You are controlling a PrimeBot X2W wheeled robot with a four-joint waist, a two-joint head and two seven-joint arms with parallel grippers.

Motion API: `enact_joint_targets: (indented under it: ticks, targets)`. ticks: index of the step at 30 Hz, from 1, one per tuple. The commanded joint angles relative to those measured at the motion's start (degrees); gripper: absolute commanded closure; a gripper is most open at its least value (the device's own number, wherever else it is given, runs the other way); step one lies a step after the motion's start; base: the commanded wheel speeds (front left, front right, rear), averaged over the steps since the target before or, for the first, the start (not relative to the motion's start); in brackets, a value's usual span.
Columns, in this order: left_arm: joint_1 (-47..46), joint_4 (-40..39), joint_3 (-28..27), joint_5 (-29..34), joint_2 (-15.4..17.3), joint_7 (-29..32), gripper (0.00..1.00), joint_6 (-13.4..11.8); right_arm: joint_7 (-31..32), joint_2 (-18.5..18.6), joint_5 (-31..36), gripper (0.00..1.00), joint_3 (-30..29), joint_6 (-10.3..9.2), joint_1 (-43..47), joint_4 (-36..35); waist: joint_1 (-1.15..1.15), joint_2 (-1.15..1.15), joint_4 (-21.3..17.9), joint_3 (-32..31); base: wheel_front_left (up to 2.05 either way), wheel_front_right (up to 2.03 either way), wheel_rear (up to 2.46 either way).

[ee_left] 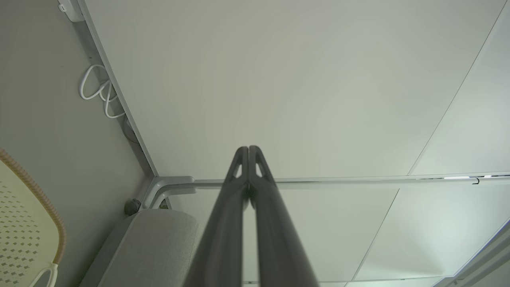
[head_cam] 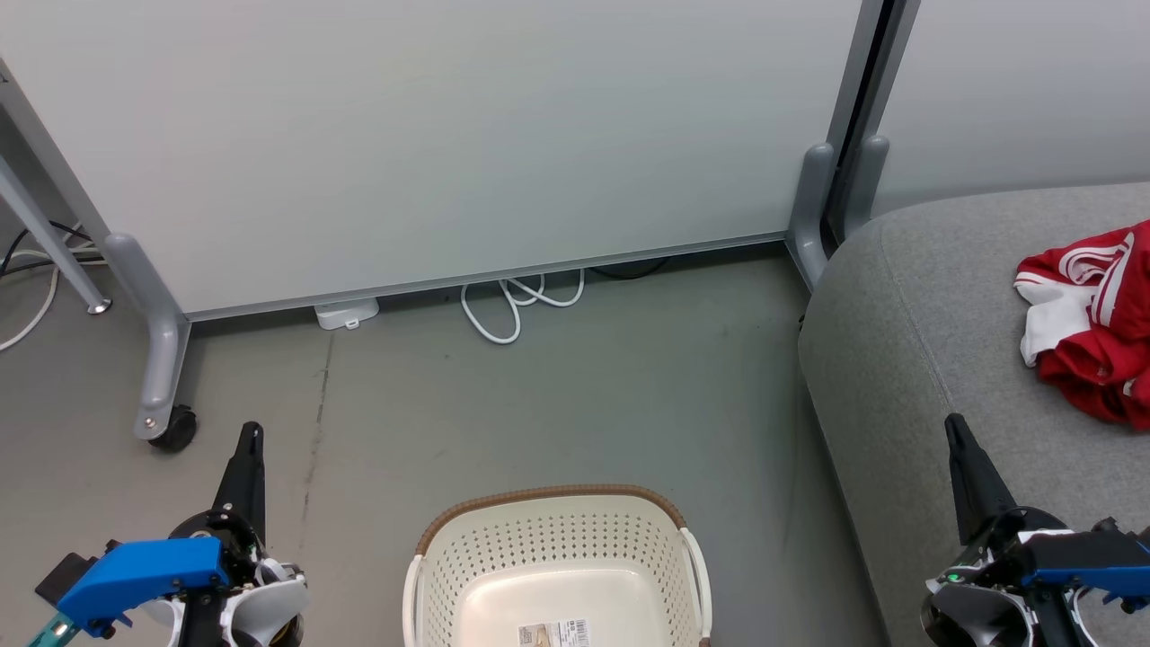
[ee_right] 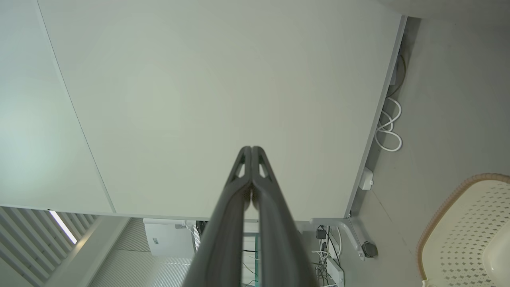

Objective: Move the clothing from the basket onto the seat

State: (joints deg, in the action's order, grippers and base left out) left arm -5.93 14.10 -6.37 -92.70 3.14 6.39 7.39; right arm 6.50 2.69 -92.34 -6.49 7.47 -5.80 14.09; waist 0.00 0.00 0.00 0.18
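While left pincer (ee_left: 248,148), right pincer (ee_right: 252,148) pressed together, red white-striped clothing (head_cam: 1092,328) crumpled on grey seat (head_cam: 916,314).

One basket (head_cam: 552,539), one seat (head_cam: 898,341), one clothing heap (head_cam: 1092,332), two grippers (left gripper (head_cam: 250,431), right gripper (head_cam: 953,422))

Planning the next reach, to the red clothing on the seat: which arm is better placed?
Right, probably. The right gripper is shut over the seat, close to the clothing; the left gripper is left of the basket.

legible text: none found | basket (head_cam: 557,539) floor, near centre: printed label (head_cam: 554,633) noted, its print too small to be read
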Motion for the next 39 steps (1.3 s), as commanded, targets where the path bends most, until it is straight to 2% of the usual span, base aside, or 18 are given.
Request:
enact_joint_targets:
  ticks: [1, 39]
  targets:
    - [-0.56, -0.25, -0.07, 0.14, -0.12, 0.09, 1.00, 0.18, 0.12, 0.36, -0.15, 1.00, -0.10, 0.04, -0.83, -0.13, 0.00, 0.00, 0.00, 0.00, 0.00, 0.00, 0.00]
    - [-0.58, -0.25, -0.23, 0.34, -0.20, 0.23, 1.00, 0.18, 0.11, 0.35, -0.16, 1.00, -0.09, 0.04, -0.76, -0.14, 0.00, 0.00, 0.00, 0.00, 0.00, 0.00, 0.00]
